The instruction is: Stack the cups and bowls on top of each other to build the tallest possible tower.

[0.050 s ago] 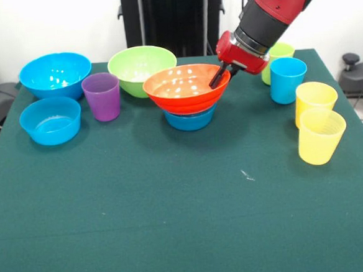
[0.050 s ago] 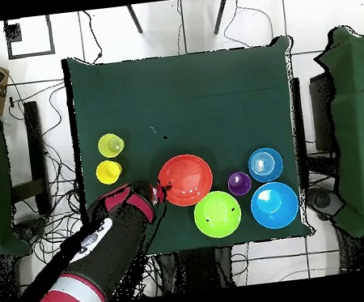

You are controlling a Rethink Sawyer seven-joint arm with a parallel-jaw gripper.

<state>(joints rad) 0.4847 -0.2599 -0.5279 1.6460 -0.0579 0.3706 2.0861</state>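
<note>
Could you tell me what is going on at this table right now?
The robot's gripper is at the rim of the orange bowl, which sits on a small blue bowl. Its jaws straddle the rim. The purple cup stands on the table beside them, not yet stacked, and the other cups and bowls stand apart.

Orange bowl [image 1: 186, 89] on blue bowl [image 1: 190, 119], purple cup [image 1: 101, 97], 2 yellow cups [image 1: 318, 121], green cloth [image 1: 174, 211].

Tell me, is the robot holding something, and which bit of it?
The gripper seems to pinch the orange bowl by its rim, on the side nearest the arm, one finger inside it. The bowl sits on a small blue bowl.
</note>
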